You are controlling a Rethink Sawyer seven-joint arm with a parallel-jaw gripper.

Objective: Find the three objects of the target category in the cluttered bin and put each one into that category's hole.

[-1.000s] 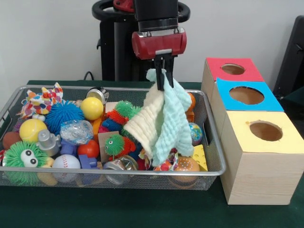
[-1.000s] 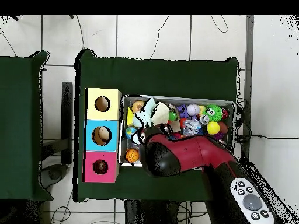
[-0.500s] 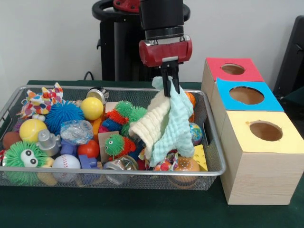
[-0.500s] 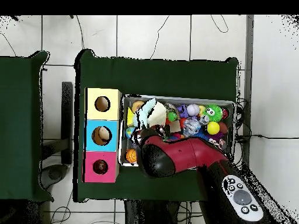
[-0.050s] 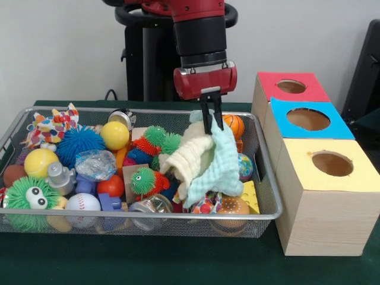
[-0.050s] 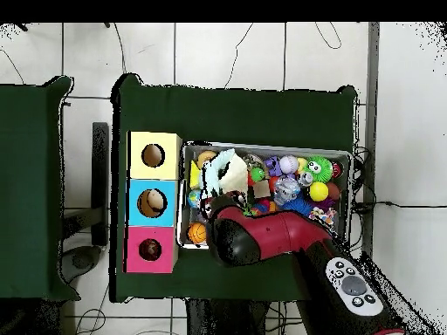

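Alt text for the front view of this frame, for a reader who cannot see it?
A red and black robot gripper pinches a mint-green and cream cloth that drapes over toys at the right end of a wire bin. Right of the bin stand three wooden boxes with round holes, topped red, blue and yellow.

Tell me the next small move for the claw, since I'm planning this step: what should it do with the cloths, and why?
Probably lower a little more, then open to release the cloths. The claw is shut on the mint and cream cloths, whose lower folds hang among the toys inside the wire bin. Lowering them further before letting go should keep them from dropping far.
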